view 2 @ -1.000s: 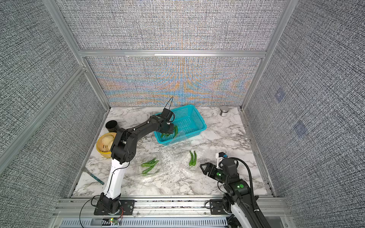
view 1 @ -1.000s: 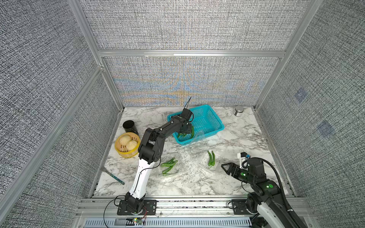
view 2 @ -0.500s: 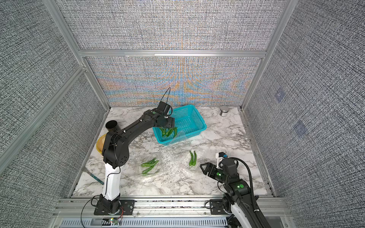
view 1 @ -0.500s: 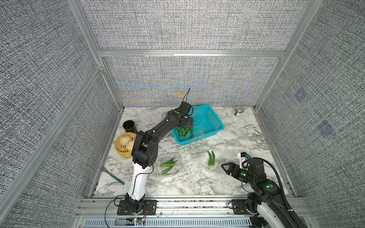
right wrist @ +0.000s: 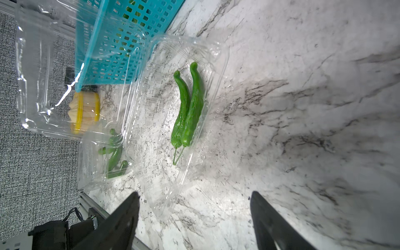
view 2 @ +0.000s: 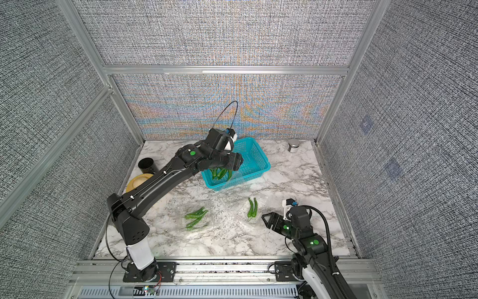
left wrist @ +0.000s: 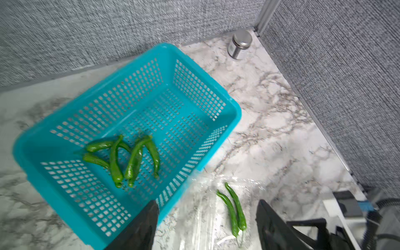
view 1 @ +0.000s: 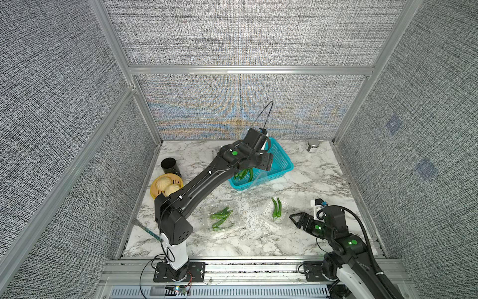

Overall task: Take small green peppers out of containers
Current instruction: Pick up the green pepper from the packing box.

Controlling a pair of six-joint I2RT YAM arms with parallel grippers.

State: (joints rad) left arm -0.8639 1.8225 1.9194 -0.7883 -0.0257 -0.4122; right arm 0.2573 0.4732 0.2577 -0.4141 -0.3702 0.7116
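Your left claw (left wrist: 206, 207) has risen clear of the teal basket (left wrist: 236, 112) since a second ago, jaws apart and empty. Below it, about six small green peppers (left wrist: 123, 158) lie heaped on the basket floor, so a drop-off looks finished. Your right claw (right wrist: 194, 194) has not moved, jaws apart. Just ahead of it, one of the clear containers (right wrist: 151, 97) holds two peppers (right wrist: 188, 108). Another container (view 1: 207, 208) beyond it holds several more peppers (view 1: 221, 216). Those still need taking out.
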